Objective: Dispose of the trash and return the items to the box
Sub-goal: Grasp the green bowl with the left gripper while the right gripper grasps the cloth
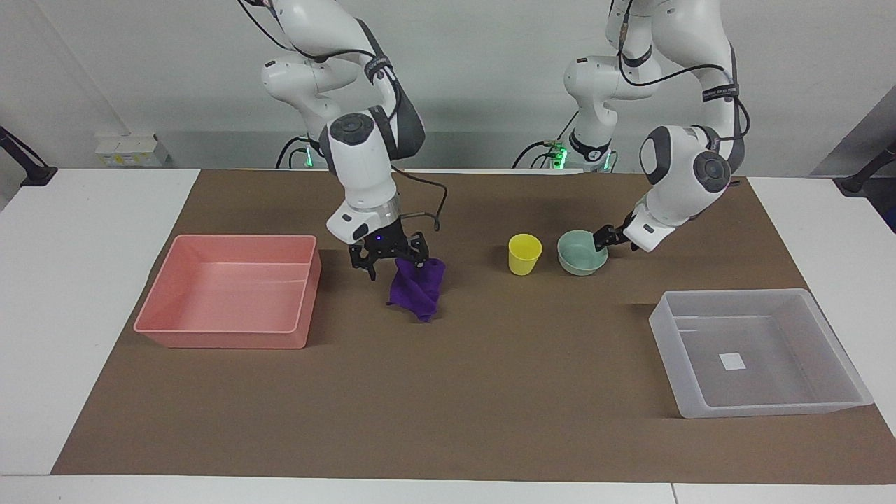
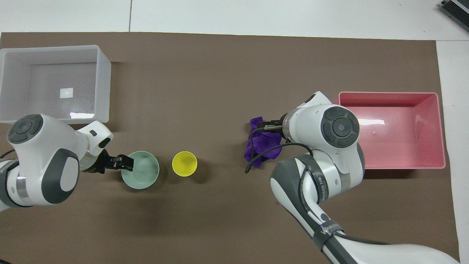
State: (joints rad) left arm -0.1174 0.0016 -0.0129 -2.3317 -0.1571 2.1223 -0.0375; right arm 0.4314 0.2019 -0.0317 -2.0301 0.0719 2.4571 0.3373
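**Both arms on their marks: rag and bowl up for grabs**

Our right end effector (image 1: 392,269) hangs over the robot-side edge of the purple rag (image 1: 418,290), jaws apart and pointing down, tips well above the top folds. Our left end effector (image 1: 603,239) sits at the rim of the mint bowl (image 1: 581,255). Apart or together? Apart.

Seen from overhead, the yellow cup (image 1: 524,254) stands at the bowl's three o'clock, just beside it. The translucent box (image 1: 759,406) lies at the bowl's eleven o'clock, well apart. The pink tray (image 1: 224,339) lies at the rag's three o'clock.

We judge the step in hand to be the double pick. For the rag, we should sink low enough to gather a thick fold, not a single loose layer. It is soft, wrinkled and heaped, so it will give and drape once lifted. For the bowl, we want one finger inside and one outside the wall. It is smooth, shallow and round, so a pinch may slip or tip it toward the cup. A straight lift keeps the neighbour standing.

The brown tabletop (image 1: 490,392) covering looks matte and flat.
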